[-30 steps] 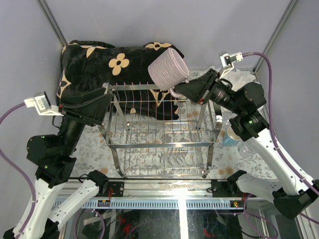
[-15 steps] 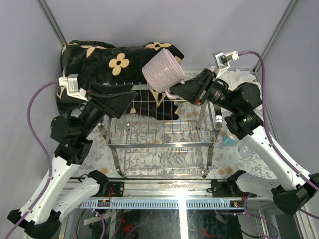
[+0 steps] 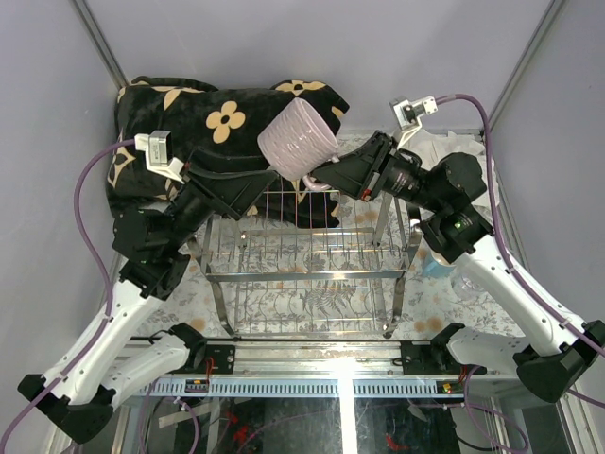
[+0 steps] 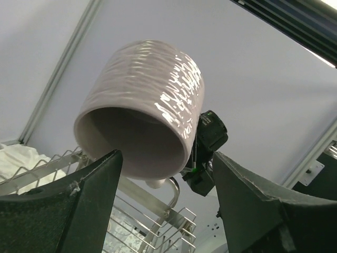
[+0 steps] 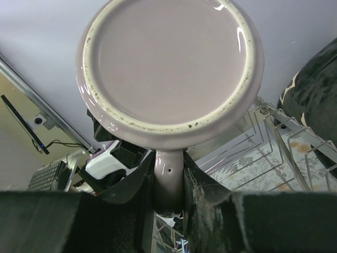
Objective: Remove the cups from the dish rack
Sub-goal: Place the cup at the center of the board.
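Right wrist view: right gripper [image 5: 168,184] pinches the handle of the pink-mauve mug [image 5: 168,58], mouth hidden; left gripper [image 4: 166,161] gapes, empty.

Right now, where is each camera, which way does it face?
Top external: above and behind, looking down on dish rack; left arm, right arm show.
Left wrist: looks up at pink mug's mouth past open left end effector.
Right wrist: faces mug's base; right end effector pinches its handle.
Shared: all three show mug and rack.
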You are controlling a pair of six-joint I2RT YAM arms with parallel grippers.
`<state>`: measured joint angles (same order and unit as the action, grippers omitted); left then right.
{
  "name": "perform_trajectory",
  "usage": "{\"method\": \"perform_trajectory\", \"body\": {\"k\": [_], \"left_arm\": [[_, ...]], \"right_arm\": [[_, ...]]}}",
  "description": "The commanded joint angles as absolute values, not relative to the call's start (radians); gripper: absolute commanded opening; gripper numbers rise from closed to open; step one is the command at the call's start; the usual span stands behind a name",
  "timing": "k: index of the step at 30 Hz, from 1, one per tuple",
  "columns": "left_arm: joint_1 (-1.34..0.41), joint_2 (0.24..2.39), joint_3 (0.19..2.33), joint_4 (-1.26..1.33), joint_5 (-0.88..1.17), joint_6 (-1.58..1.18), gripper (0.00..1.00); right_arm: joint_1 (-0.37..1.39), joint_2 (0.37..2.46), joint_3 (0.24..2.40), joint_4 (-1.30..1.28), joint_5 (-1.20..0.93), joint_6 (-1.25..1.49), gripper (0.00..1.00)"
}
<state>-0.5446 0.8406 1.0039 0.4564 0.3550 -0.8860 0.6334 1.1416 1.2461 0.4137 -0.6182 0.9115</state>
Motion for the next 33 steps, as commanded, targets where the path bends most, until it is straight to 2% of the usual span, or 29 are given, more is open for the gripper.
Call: {"method": "perform_trajectory", "body": {"k": [1,8,14,18,21,24,28,33], "left_arm": [[-0.587,0.868,1.049,0.559,0.341,-0.892,0.68],[-0.707,0.929,1.078,0.566,0.249,-0.829,0.65],[-0.791,0.939,1.067,0.601,0.146,-0.782,0.58],[-0.831,0.938,1.051,0.635,0.083,-0.754,0.46],[-0.844,0.934,1.032,0.68,0.07,-0.741,0.29],[-0.849,0.934,1.035,0.68,0.06,-0.734,0.23],[-0.853,0.937,1.036,0.681,0.059,-0.732,0.01],[-0.855,0.924,1.028,0.68,0.05,-0.722,0.0]], "right_arm": [[0.654,1.12,1.329,0.538,-0.586,0.879,0.0],[0.673,1.124,1.341,0.521,-0.573,0.856,0.0],[0.684,1.114,1.334,0.516,-0.557,0.843,0.0],[0.689,1.11,1.326,0.517,-0.554,0.838,0.0],[0.692,1.107,1.323,0.517,-0.555,0.838,0.0],[0.693,1.103,1.32,0.515,-0.553,0.835,0.0],[0.694,1.098,1.311,0.518,-0.554,0.835,0.0],[0.695,1.085,1.287,0.529,-0.548,0.834,0.0]]}}
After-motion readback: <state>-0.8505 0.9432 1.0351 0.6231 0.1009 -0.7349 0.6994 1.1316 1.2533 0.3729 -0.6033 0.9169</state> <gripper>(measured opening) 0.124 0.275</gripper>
